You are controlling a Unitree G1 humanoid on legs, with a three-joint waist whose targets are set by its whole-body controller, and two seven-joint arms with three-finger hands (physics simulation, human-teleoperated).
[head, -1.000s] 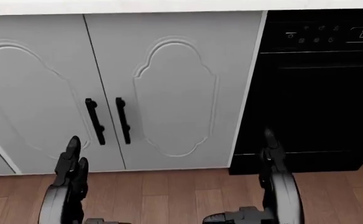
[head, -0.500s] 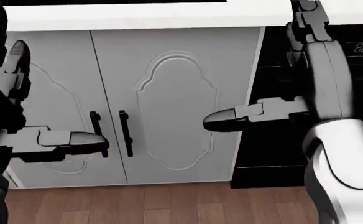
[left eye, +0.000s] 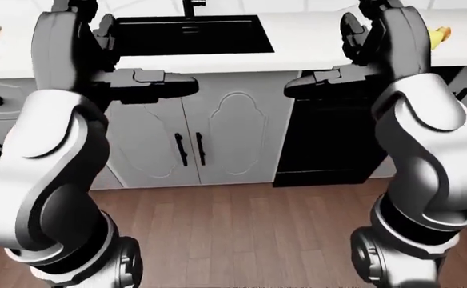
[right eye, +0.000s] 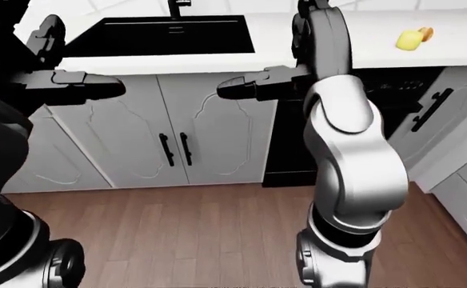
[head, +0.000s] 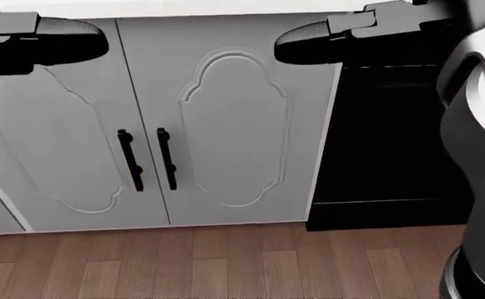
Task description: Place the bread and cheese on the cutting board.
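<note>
Both glossy arms are raised before the panelled grey cabinet doors. The left hand and right hand are seen empty, fingers spread. A yellow wedge, perhaps the cheese, is seen on the white counter, upper right of the right-eye view.

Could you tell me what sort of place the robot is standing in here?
Most likely a home kitchen: a white countertop holds a black built-in sink, pale grey panelled cabinet doors with black bar handles run beneath it, and a black built-in appliance, probably an oven or dishwasher, sits beside them above a wood plank floor.
</note>
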